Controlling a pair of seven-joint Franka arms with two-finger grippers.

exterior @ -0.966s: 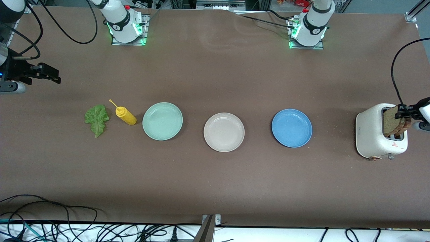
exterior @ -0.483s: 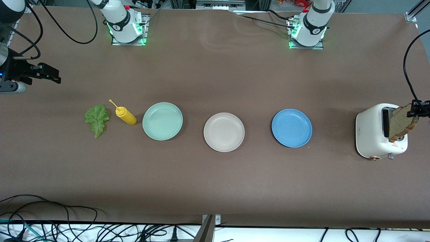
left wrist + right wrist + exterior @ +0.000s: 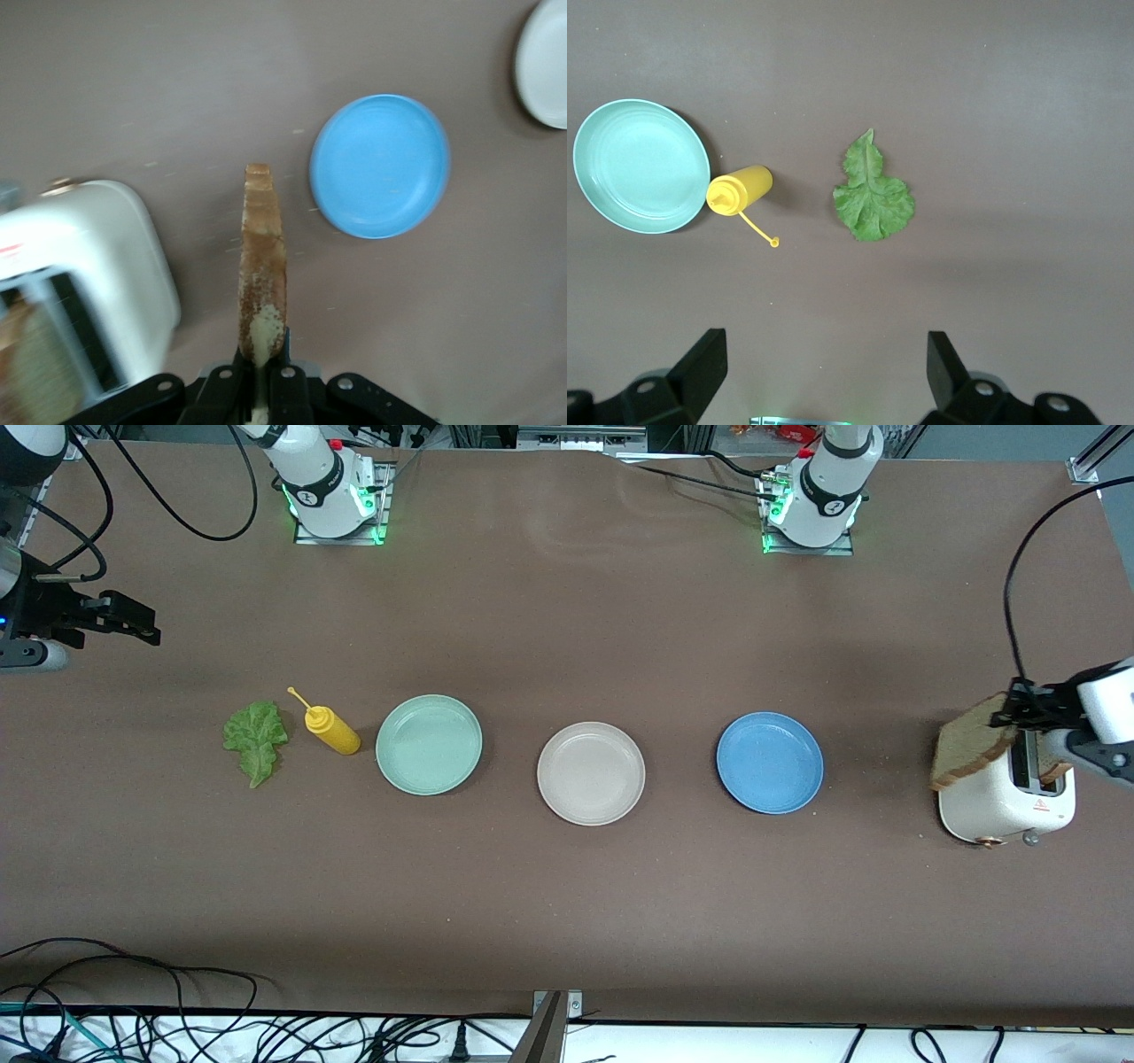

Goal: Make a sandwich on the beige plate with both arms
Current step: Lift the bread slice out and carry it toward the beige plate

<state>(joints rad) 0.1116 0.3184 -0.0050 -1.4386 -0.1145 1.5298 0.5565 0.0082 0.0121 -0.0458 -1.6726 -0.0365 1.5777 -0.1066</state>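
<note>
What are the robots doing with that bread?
The left tool is shut on a slice of bread and holds it up over the toaster. The beige plate has nothing on it yet. The right tool waits open, up above the lettuce leaf and the yellow bottle.

Left gripper (image 3: 1013, 710): raised, fingers clamped on a held slice. Right gripper (image 3: 146, 631): raised, fingers spread wide, arm waiting.

Bread slice (image 3: 967, 746) gripped over toaster; lettuce (image 3: 256, 740) on table; beige plate (image 3: 591, 772) empty.
</note>
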